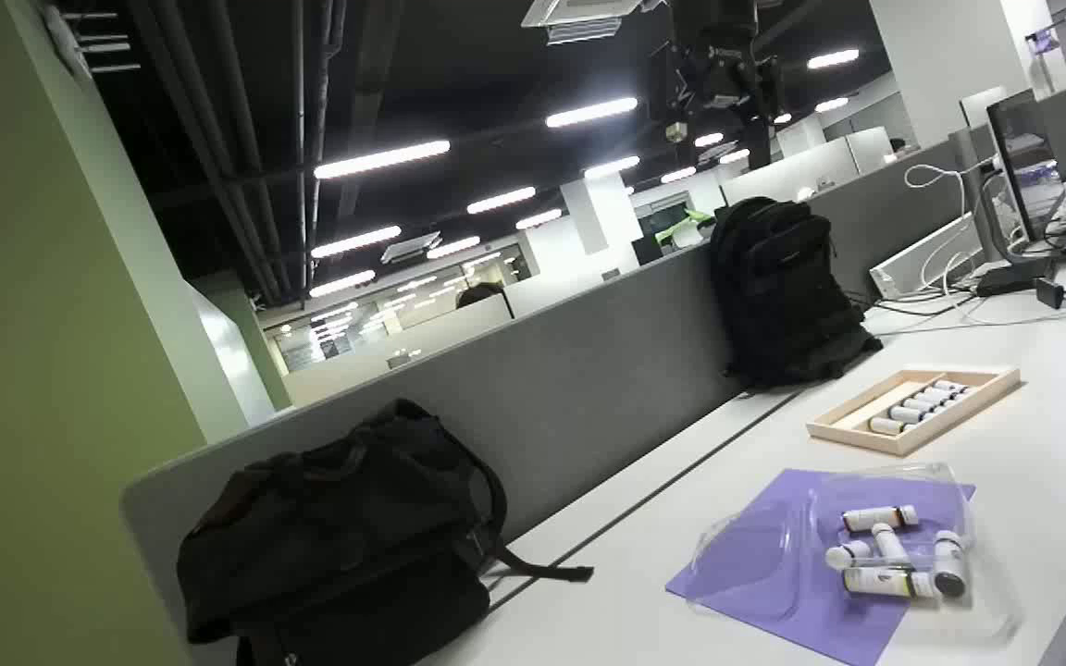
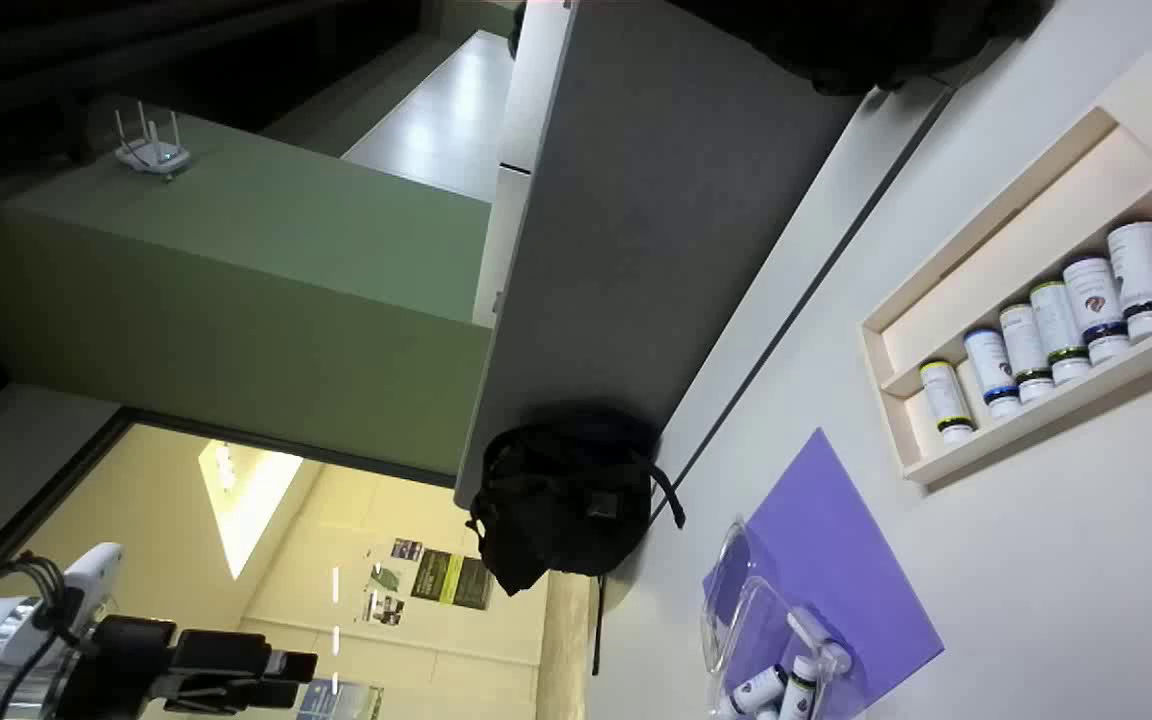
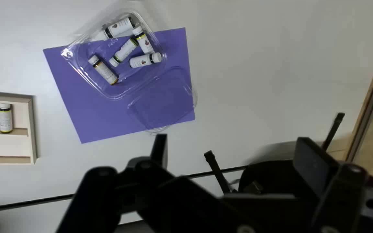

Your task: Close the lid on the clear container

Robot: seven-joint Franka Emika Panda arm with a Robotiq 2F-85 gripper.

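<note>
The clear container (image 3: 87,77) is a low transparent box holding several white-labelled bottles. It rests partly on a purple sheet (image 3: 86,119) and shows in both exterior views (image 1: 982,606) (image 2: 751,650). The lid (image 3: 165,97) is a faint transparent cover folded out beside the container, its edge along the container's rim. It also shows in both exterior views (image 1: 746,560) (image 2: 726,590). My gripper (image 3: 236,153) is open and empty, fingers wide apart, away from lid and container. It also shows in both exterior views (image 2: 286,680) (image 1: 718,125), high above the table in an exterior view.
A wooden tray (image 1: 912,444) with several bottles stands beside the purple sheet, also in the wrist view (image 3: 31,129). A black backpack (image 1: 339,546) and another backpack (image 1: 778,296) lean on a grey divider (image 1: 588,398). A monitor (image 1: 1028,166) stands farther along the table.
</note>
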